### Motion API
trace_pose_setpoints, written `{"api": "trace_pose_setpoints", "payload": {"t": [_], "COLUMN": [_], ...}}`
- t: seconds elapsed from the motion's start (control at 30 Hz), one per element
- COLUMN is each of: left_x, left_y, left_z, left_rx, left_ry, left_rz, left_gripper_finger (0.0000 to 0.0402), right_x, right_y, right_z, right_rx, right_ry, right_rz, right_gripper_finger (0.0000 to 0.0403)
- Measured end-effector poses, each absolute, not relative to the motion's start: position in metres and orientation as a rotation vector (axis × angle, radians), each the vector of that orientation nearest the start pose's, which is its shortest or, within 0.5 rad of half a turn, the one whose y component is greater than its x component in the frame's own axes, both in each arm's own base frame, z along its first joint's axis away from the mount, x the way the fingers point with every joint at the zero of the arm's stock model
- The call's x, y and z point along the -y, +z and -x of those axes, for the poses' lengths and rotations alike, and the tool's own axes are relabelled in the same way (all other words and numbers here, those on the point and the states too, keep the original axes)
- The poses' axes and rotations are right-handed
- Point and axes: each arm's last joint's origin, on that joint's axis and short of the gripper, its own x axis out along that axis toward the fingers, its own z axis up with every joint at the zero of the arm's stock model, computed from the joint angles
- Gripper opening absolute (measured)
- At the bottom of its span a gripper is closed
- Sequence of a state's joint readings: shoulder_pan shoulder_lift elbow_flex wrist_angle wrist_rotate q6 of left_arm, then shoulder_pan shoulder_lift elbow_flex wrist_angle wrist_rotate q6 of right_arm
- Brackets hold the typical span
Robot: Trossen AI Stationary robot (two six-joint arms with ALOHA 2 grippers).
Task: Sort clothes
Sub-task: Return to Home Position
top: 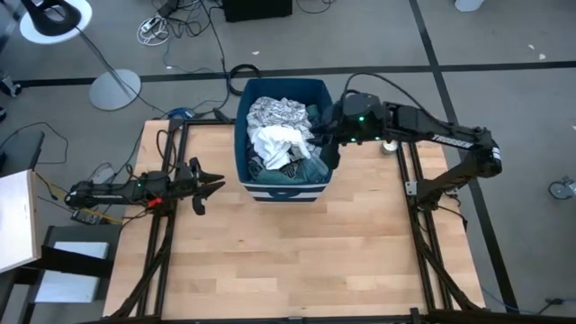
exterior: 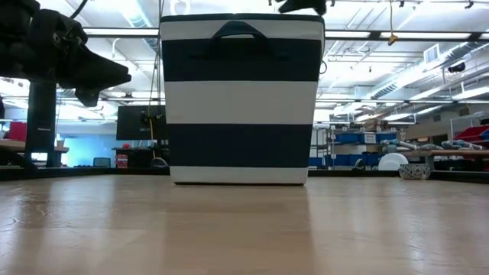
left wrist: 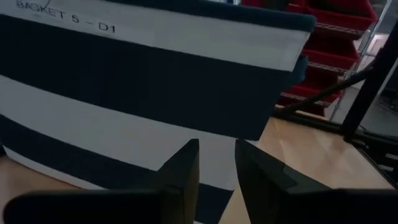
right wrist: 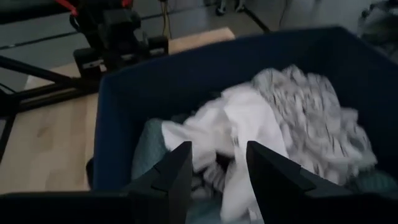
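A navy and white striped bin (top: 256, 184) stands at the table's far middle and holds the clothes: a black-printed white garment (top: 274, 112) at the far side, a white one (top: 277, 141) in the middle, and teal cloth (top: 309, 171) at the near side. My right gripper (right wrist: 219, 168) is open. It hovers over the bin's right rim (top: 329, 135) and points at the white garment (right wrist: 230, 124). My left gripper (top: 214, 184) is open and empty. It is above the table left of the bin and faces the bin's striped wall (left wrist: 124, 93).
Bare wooden table top (top: 288, 261) lies near of the bin. Dark frame rails (top: 423, 243) run along both table sides. In the low view the bin (exterior: 241, 99) fills the middle, with shelves and room clutter behind it. Cables and a lamp base (top: 114, 88) lie on the floor beyond the table.
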State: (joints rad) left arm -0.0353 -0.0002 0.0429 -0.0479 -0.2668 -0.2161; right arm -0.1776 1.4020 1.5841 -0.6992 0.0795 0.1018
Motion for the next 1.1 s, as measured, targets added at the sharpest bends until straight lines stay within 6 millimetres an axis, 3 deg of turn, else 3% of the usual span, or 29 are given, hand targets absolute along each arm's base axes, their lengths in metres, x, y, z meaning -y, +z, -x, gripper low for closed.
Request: {"api": "trace_pose_setpoints", "payload": {"t": [0.33, 0.5, 0.73, 1.1], "left_x": [-0.004, -0.004, -0.004, -0.004], "left_y": [0.174, 0.174, 0.174, 0.174], "left_z": [-0.094, -0.094, -0.094, -0.094], "left_rx": [0.024, 0.025, 0.025, 0.026], "left_ry": [0.23, 0.23, 0.229, 0.229], "left_rz": [0.219, 0.22, 0.22, 0.22], "left_gripper_finger": [0.0108, 0.0108, 0.0108, 0.0108], "right_x": [0.042, 0.031, 0.024, 0.02], "right_y": [0.421, 0.406, 0.36, 0.254], "right_z": [-0.237, -0.215, -0.181, -0.148], "right_rx": [-0.656, -0.673, -0.575, -0.363], "right_ry": [-0.314, -0.286, -0.27, -0.257], "right_rz": [-0.253, -0.258, -0.256, -0.313], "right_gripper_finger": [0.0152, 0.0152, 0.0153, 0.0153]}}
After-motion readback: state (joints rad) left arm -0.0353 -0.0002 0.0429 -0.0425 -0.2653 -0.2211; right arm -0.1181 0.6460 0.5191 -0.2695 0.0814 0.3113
